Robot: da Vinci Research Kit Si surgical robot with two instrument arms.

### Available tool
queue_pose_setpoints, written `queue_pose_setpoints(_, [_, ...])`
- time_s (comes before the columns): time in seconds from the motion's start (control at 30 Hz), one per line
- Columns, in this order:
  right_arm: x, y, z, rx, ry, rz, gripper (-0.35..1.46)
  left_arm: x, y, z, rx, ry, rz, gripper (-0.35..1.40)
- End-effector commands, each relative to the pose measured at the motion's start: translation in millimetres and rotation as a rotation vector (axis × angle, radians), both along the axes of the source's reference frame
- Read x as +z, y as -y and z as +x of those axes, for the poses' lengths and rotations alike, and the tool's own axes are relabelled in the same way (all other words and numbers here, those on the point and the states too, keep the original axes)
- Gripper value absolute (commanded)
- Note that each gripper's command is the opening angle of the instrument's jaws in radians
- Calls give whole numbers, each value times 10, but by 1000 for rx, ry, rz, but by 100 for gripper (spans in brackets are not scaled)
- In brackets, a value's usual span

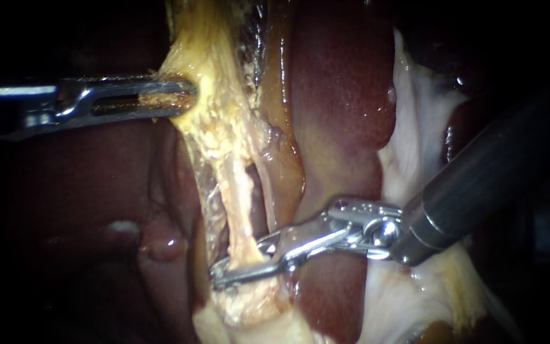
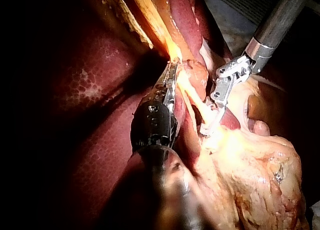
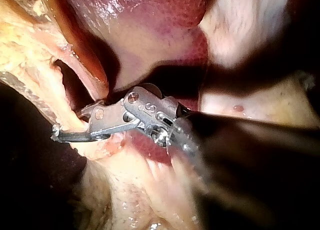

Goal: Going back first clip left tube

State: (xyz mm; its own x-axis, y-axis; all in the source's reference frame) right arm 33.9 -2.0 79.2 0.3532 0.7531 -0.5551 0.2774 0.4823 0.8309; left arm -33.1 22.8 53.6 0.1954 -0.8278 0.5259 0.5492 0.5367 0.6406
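The left tube (image 1: 240, 204) is a pale yellow strand running down from the yellow tissue (image 1: 214, 121) by the gallbladder. My left instrument (image 1: 183, 95) comes in level from the left, its jaws shut on that yellow tissue and holding it up; the left wrist view shows the same hold (image 2: 171, 72). My right instrument (image 1: 240, 261) reaches in from the right and straddles the left tube low down, with a gap showing between its metal jaws. In the right wrist view (image 3: 70, 126) the tube lies between those jaws. I can make out no clip.
An orange-brown band (image 1: 284, 172) runs beside the left tube, with a dark window (image 1: 259, 197) between them. Dark red liver (image 1: 342, 95) fills the middle and liver (image 1: 84, 185) also lies at the left. White tissue (image 1: 415, 127) lies behind the right instrument's shaft (image 1: 479, 178).
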Motion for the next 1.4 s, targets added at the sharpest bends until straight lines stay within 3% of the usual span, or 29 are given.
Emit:
queue_pose_setpoints(0.03, [0, 0, 0, 0, 0, 0, -35, 0, 0, 0, 1, 1, 0, -35])
queue_pose_setpoints(0.2, [0, 0, -1, 15, 8, -4, -35, 0, 0, 1, 1, 1, 0, -35])
queue_pose_setpoints(0.3, [0, -3, -1, 48, 27, -10, 27, 0, 0, 1, 1, 1, 0, -35])
queue_pose_setpoints(0.4, [1, -10, -2, 76, 45, -7, 48, 0, 0, 1, 1, 1, 0, -35])
queue_pose_setpoints(0.53, [4, -15, -5, 99, 47, -41, 55, 0, 0, 2, 1, 1, 0, -35])
queue_pose_setpoints(0.9, [-1, -20, -20, 122, 17, -168, 60, 0, 1, 3, 2, 1, 0, -35])
queue_pose_setpoints(1.1, [-16, -29, -52, 141, -7, -285, 60, 0, 1, 4, 2, 1, -1, -35])
queue_pose_setpoints(1.4, [-49, -60, -108, 190, -17, -491, 60, 4, 2, 4, 3, 1, -2, -35])
